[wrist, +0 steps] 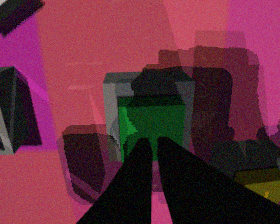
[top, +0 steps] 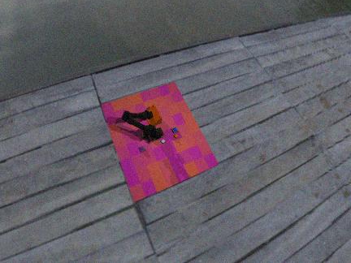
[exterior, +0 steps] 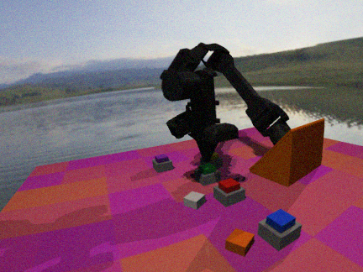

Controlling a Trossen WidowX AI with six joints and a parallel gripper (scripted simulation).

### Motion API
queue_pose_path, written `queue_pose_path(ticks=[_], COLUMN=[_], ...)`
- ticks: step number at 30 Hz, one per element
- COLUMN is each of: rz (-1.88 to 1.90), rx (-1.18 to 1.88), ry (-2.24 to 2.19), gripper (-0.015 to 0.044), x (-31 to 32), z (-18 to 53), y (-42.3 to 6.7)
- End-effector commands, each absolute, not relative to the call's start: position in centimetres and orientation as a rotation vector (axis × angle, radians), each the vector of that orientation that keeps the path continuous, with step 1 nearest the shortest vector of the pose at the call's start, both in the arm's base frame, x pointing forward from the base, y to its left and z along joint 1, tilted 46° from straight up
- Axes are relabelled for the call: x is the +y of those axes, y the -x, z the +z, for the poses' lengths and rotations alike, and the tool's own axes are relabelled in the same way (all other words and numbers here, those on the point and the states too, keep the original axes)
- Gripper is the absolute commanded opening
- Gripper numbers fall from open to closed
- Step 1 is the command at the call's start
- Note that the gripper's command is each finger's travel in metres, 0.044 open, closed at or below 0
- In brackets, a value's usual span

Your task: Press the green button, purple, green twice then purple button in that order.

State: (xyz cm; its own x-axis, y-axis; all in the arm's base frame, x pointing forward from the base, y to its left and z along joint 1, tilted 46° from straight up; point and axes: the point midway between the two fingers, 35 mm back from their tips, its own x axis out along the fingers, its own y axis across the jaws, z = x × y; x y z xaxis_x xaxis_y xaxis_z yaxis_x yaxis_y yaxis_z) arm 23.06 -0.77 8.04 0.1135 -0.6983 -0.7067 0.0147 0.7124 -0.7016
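The green button [exterior: 207, 169] sits on its grey base in the middle of the pink and orange mat. My gripper [exterior: 207, 159] is shut and empty, pointing straight down with its fingertips right at the button's top. In the wrist view the shut fingers reach onto the green button [wrist: 151, 125]; whether it is pushed down I cannot tell. The purple button [exterior: 161, 159] stands to the left, apart from the gripper. In the top view the arm [top: 140, 122] is folded low over the mat.
A red button [exterior: 228, 185], a blue button [exterior: 280, 221], a small grey block [exterior: 194, 199] and an orange block [exterior: 239, 241] lie in front. A yellow button [exterior: 215, 155] is mostly hidden behind the gripper. A large orange wedge [exterior: 294, 154] stands at the right beside the arm's base.
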Motion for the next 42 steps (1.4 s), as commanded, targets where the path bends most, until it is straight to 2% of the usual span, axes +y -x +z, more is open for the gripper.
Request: queue_pose_path(ticks=[1, 29, 34, 42], rz=[-0.576, -0.577, -0.576, -0.576], rx=[1.372, 1.372, 1.373, 1.373], ry=[0.632, 0.633, 0.632, 0.632], gripper=[0.002, 0.002, 0.002, 0.002], x=[-1.4, -2.2, 0.1, -0.1], z=[7.5, 6.8, 9.1, 8.8], y=[-23.1, -23.1, -22.8, -22.8])
